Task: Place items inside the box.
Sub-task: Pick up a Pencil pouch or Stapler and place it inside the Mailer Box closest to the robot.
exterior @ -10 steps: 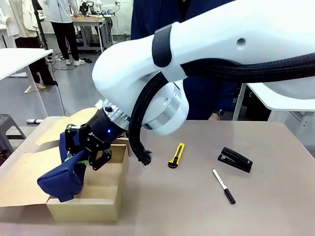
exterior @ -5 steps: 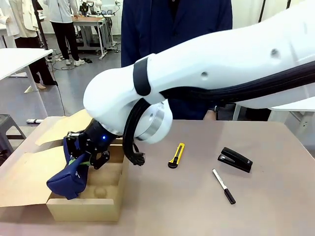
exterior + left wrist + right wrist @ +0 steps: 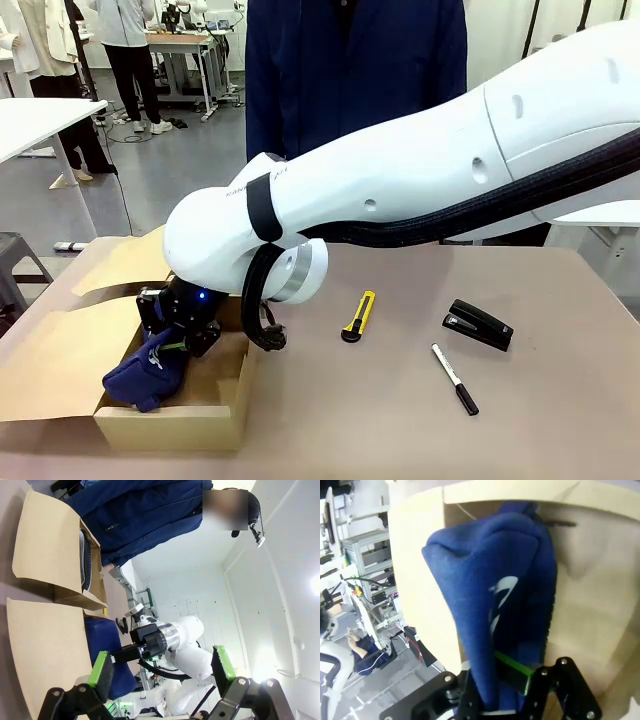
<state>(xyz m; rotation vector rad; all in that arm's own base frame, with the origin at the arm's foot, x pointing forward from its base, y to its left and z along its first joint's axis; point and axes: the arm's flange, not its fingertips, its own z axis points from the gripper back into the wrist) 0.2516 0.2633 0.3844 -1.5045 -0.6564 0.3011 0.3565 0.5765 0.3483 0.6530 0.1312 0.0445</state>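
My right gripper (image 3: 176,338) is shut on the top of a navy fabric pouch (image 3: 140,378), which hangs down into the open cardboard box (image 3: 170,425) at the table's front left. In the right wrist view the pouch (image 3: 495,600) sits between the gripper's (image 3: 512,680) jaws, against the box wall (image 3: 417,580). A yellow-and-black utility knife (image 3: 358,315), a black stapler (image 3: 478,324) and a black-capped white marker (image 3: 455,379) lie on the table to the right. My left gripper (image 3: 161,672) is open and holds nothing; beyond it are the pouch (image 3: 102,637) and the box flaps (image 3: 45,535).
A person in a dark blue coat (image 3: 350,70) stands at the far side of the table. The box flaps (image 3: 50,350) lie spread out to the left and back. My right arm (image 3: 400,190) spans the table's middle above the knife. White tables stand farther off.
My right arm has dropped lower and carried the pouch down into the box, from hanging over its front left corner. The items on the table have not moved.
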